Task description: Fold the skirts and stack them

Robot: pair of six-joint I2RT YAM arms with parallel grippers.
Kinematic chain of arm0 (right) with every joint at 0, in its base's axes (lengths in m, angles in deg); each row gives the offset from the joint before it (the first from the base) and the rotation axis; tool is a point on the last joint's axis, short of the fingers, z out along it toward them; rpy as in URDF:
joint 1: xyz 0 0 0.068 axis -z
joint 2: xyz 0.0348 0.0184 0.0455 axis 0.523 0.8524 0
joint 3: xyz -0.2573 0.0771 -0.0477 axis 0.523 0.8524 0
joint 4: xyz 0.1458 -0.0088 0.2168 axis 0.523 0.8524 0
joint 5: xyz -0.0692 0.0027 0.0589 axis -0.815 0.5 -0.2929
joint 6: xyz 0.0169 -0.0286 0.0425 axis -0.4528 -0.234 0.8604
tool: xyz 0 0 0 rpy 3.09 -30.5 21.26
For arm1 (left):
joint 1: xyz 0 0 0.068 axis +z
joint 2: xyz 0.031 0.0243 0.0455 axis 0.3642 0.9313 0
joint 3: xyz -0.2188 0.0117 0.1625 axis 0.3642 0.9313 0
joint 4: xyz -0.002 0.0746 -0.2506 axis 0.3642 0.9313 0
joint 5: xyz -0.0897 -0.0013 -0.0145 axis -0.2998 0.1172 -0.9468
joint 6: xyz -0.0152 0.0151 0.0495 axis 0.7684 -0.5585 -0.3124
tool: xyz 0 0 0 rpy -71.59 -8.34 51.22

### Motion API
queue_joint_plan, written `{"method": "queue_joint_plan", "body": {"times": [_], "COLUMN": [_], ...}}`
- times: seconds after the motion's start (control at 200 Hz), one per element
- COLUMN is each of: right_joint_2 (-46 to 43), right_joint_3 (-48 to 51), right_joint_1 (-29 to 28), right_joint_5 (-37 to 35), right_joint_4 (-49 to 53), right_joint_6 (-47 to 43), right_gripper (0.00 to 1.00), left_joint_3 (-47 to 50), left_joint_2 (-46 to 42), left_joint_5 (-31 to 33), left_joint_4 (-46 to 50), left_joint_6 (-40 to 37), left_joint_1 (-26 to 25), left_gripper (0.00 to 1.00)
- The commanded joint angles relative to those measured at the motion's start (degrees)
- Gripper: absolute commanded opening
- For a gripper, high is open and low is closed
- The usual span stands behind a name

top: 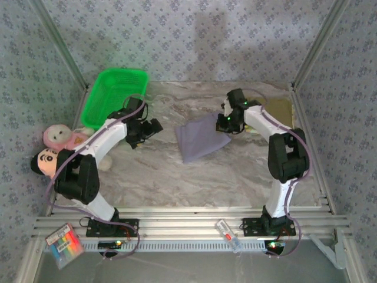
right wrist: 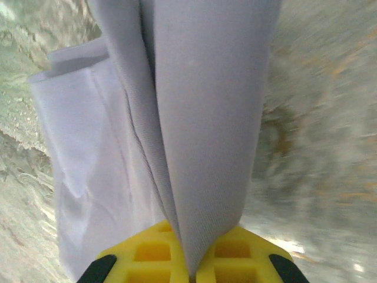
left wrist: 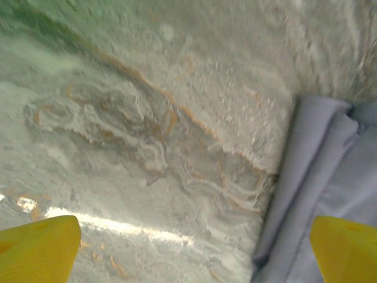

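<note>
The marble-patterned table (top: 177,171) spreads between patterned walls. The left arm (top: 88,159) reaches up from its base toward the middle left; the right arm (top: 283,153) bends in from the right toward the centre.

A green basket (top: 115,94) stands at the far left corner, tilted against the wall. The lavender-grey skirt (top: 197,138) lies near the middle of the table, its left part spread on the surface and its right edge lifted up to the right gripper. An olive-khaki skirt (top: 280,109) lies flat at the far right, partly behind the right arm. Two plush dolls (top: 56,147) sit off the left edge of the table, beside the left arm.

The right gripper (top: 227,125) is clamped on the lavender-grey skirt; in the right wrist view the cloth (right wrist: 206,118) rises in a fold from between the closed yellow fingers (right wrist: 191,256), the rest hanging down to the table at the left. The left gripper (top: 147,128) hovers left of the skirt with its jaws wide apart and nothing between them; in the left wrist view its yellow fingertips (left wrist: 191,253) frame bare marble, with the folded edge of the skirt (left wrist: 330,177) just inside the right finger.

A multicoloured packet (top: 63,243) and a small white tag (top: 227,234) rest on the near rail (top: 188,224).
</note>
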Motion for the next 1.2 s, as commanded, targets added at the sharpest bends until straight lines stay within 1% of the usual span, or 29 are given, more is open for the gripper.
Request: {"method": "queue_joint_plan", "body": {"times": [0.0, 0.185, 0.435, 0.54, 0.929, 1.064, 1.164, 1.199], "right_joint_2": [-2.22, -0.69, 2.16, 3.28, 4.02, 4.86, 6.54, 7.87], "right_joint_3": [-5.92, -14.99, -24.49, -28.42, -42.44, -45.22, -43.85, -43.17], "right_joint_1": [3.00, 7.34, 12.39, 13.95, 19.42, 23.19, 27.41, 29.55], "right_joint_5": [-2.99, -4.20, -1.36, 0.63, 8.95, 11.52, 12.88, 14.76], "right_joint_4": [10.32, 16.65, 21.17, 22.79, 24.98, 24.47, 23.28, 23.44], "right_joint_6": [-10.66, -17.30, -21.03, -21.23, -17.65, -17.21, -18.59, -19.78], "right_gripper": [0.00, 0.00, 0.00, 0.00, 0.00, 0.00, 0.00, 0.00], "left_joint_3": [-0.84, -2.21, -3.54, -4.29, -5.07, -5.24, -5.11, -5.11], "left_joint_2": [-0.99, 1.34, 3.86, 4.43, 5.92, 6.36, 6.54, 6.54], "left_joint_5": [1.85, 0.08, -2.33, -3.03, -4.87, -5.49, -5.51, -5.60], "left_joint_4": [-2.17, -2.07, -1.63, -1.94, -2.17, -2.13, -2.12, -2.06], "left_joint_6": [1.77, 1.43, 2.08, 2.43, 2.85, 2.91, 2.86, 2.88], "left_joint_1": [-0.01, 0.10, 0.09, 0.09, -0.18, -0.44, -0.78, -0.87], "left_gripper": [1.00, 1.00, 1.00, 1.00, 1.00, 1.00, 1.00, 1.00]}}
